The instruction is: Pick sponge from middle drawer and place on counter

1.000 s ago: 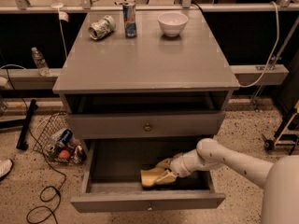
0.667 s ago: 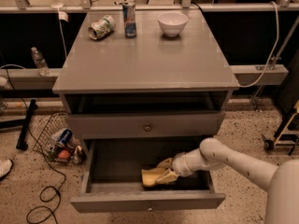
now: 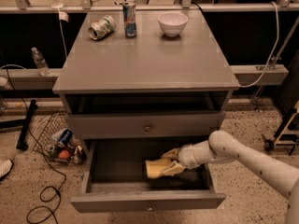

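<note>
The claw is seen low inside the open middle drawer, reached in from the right on the white arm. Its two fingers are set narrowly, one above and one below the right end of the sponge, and are judged to be closed on it. The sponge is found near the drawer's middle, slightly tilted, its left part clear of the fingers. Whether it is already raised off the drawer floor cannot be told.

The grasp step is taken to be in hand. A straight lift is called for next, so that the closed drawer above and the overhanging edge of the bench are cleared. The sponge would then be carried up and over to the bench. Bare surface is offered at its front and middle. A white bowl, an upright can and a tipped can are kept at the back.
</note>
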Controlling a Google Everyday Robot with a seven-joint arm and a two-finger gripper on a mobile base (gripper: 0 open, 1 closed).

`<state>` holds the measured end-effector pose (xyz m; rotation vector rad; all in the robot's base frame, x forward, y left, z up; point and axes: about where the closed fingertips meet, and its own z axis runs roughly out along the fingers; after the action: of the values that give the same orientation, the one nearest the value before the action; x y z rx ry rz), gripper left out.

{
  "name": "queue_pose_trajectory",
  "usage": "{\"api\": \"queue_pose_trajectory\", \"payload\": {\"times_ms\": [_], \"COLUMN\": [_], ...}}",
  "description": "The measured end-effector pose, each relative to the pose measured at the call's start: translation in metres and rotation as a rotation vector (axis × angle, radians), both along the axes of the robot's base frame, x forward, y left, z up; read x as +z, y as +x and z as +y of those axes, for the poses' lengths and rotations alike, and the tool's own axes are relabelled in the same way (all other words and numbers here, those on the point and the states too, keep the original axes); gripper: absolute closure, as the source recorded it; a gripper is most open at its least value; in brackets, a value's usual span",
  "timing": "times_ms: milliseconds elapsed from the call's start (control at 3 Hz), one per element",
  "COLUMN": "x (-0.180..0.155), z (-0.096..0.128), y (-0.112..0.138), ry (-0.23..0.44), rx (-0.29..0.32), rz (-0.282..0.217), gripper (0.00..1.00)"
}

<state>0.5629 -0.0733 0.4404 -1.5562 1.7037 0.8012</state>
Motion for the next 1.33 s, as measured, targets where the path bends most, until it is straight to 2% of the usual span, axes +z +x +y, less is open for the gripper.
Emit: {"api": "queue_pose_trajectory", "payload": {"times_ms": [333, 667, 1333], "x": [0.038, 0.066, 0.078], "z": [-0.016, -0.027, -0.022], "y": [-0.002, -0.006, -0.01], "ry": [0.016, 0.01, 0.009], "rx": [0.013, 0.023, 0.033], "rz": [-0.071, -0.114, -0.14], "gripper": [1.0, 1.0, 1.0]}}
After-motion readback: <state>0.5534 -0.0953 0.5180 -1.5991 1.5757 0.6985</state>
